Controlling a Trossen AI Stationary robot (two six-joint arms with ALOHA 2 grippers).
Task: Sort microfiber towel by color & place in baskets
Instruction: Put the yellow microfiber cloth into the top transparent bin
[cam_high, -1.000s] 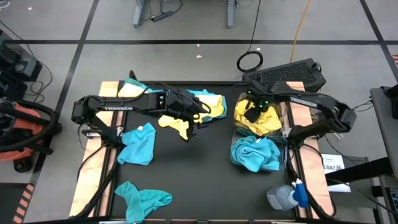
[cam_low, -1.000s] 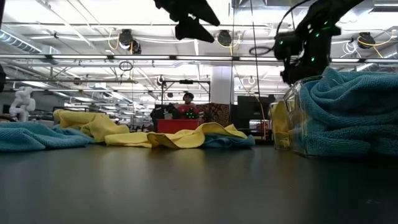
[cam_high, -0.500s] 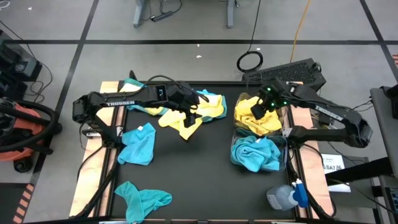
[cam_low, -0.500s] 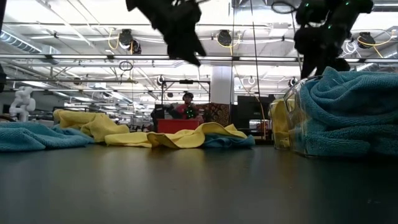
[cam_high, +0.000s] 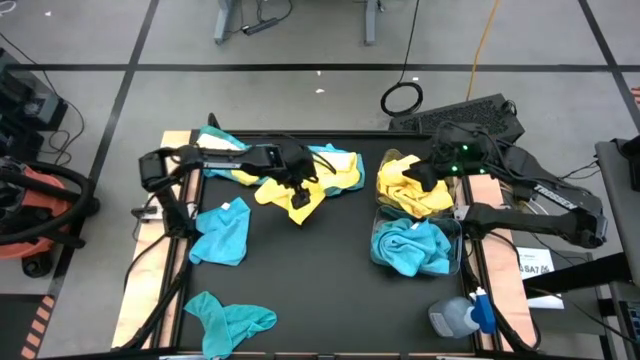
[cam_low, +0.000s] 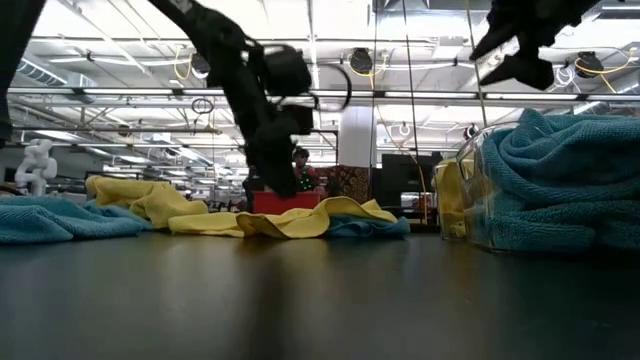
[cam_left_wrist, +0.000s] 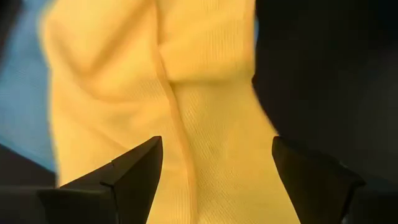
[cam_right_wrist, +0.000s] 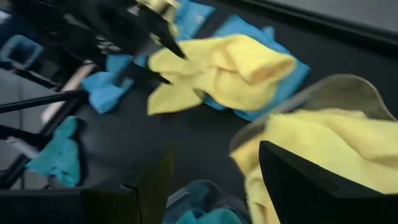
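Observation:
A crumpled yellow towel (cam_high: 296, 201) lies on the black table, partly on a teal towel (cam_high: 332, 158) and beside another yellow one (cam_high: 345, 177). My left gripper (cam_high: 297, 187) points steeply down, open, close above it; in the left wrist view the gripper (cam_left_wrist: 214, 177) straddles a yellow fold (cam_left_wrist: 186, 124). Two more teal towels (cam_high: 222, 232) (cam_high: 232, 320) lie at the left. The far basket (cam_high: 397, 156) holds yellow towels (cam_high: 412, 192), the near basket (cam_high: 458, 262) teal ones (cam_high: 408, 246). My right gripper (cam_high: 420, 174) hangs open above the far basket, holding nothing.
A grey bottle with a blue cap (cam_high: 460, 315) lies at the near right corner. A black computer case sits beyond the far right edge. Bare black table (cam_high: 310, 270) stretches between the left towels and the baskets.
My left gripper has come down toward the yellow towel and tipped to point more steeply down, staying open. My right gripper has risen out of the far basket and tipped up toward level. The towels have stayed in place.

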